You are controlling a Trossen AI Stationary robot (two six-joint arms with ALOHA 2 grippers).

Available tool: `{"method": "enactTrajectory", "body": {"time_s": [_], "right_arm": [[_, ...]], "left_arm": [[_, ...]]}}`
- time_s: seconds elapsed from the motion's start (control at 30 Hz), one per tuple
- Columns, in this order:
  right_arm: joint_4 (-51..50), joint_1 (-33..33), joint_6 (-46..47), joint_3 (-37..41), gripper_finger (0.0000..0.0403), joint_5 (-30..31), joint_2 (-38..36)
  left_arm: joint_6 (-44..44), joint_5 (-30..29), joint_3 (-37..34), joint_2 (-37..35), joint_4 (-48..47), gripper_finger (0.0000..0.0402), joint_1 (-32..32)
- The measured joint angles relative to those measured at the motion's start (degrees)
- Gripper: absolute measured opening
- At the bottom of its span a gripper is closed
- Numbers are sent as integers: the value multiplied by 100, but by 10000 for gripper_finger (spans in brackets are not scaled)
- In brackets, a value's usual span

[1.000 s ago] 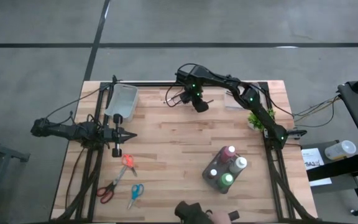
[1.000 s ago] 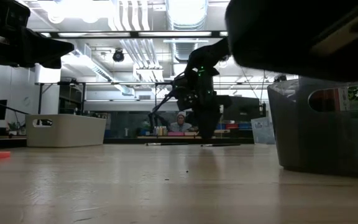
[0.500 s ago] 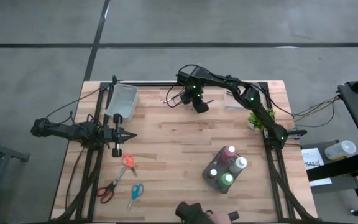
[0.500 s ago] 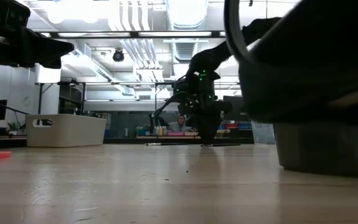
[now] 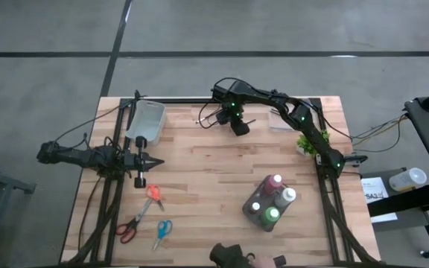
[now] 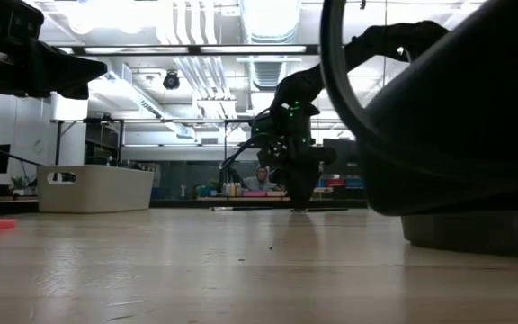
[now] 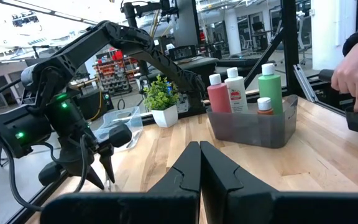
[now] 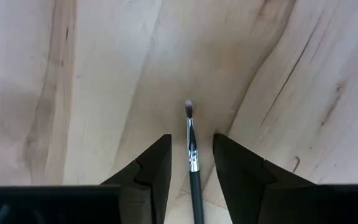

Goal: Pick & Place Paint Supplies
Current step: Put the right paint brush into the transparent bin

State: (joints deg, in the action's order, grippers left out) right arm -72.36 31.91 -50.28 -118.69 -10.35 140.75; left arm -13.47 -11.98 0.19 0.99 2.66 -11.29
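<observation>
The right gripper (image 8: 191,163) hangs jaws spread around a paintbrush (image 8: 192,149); it is probably low enough to pinch now. The left gripper (image 7: 199,163) waits, jaws pressed together.

The high view looks straight down on the whole bench (image 5: 222,179), while the low view sits at bench-top height and faces level across the wood toward the room, with a dark bin (image 6: 470,225) close at 3 o'clock. The left wrist view looks forward past the left claw (image 7: 200,163) across the bench to the right arm (image 7: 55,124), which the high and low views also show. The right wrist view points steeply down, very near the wood, at a paintbrush (image 8: 192,149).
</observation>
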Motion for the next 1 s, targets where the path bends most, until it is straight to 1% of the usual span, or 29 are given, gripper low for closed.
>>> {"method": "enactTrajectory", "body": {"time_s": [0.37, 0.53, 1.0], "right_arm": [[31, -143, 70, 10, 120, 439, 4], [42, -177, 105, 16, 120, 485, 4], [87, -353, 620, 69, 120, 966, 0]], "left_arm": [[0, 1, 0, 0, 0, 0, 0], [0, 1, 0, 0, 0, 0, 0], [0, 0, 0, 0, 0, 0, 2]]}}
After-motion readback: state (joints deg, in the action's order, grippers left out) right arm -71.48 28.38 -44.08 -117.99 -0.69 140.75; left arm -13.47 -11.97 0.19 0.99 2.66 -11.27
